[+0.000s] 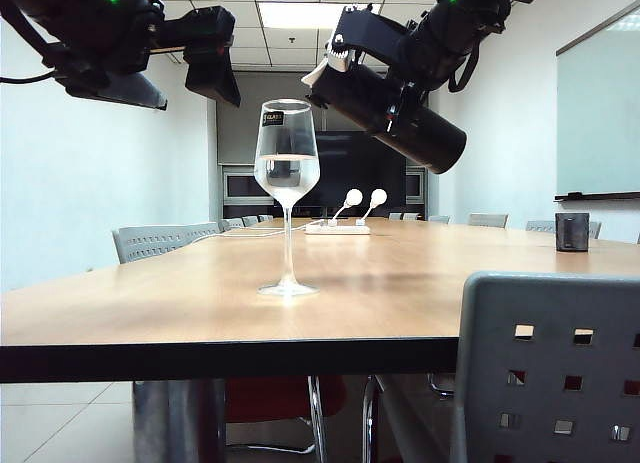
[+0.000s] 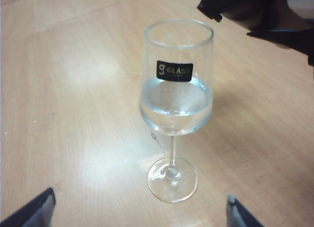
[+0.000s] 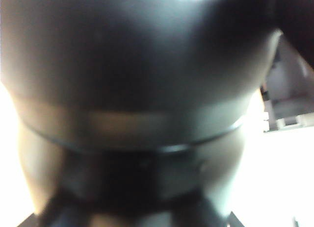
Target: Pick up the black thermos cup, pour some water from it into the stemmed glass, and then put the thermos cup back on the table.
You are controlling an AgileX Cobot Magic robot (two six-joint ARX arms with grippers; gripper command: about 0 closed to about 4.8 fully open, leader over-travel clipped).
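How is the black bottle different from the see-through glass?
The black thermos cup is dark and you cannot see inside; the stemmed glass is clear and shows water.
The thermos cup is tipped over in the air, held by the right gripper; the glass stands upright on the table.
Both are tall and slim.

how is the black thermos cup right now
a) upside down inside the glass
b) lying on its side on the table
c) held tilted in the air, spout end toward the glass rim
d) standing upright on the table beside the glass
c: the right gripper holds the black thermos cup tilted above the table, its spout end beside the rim of the stemmed glass.
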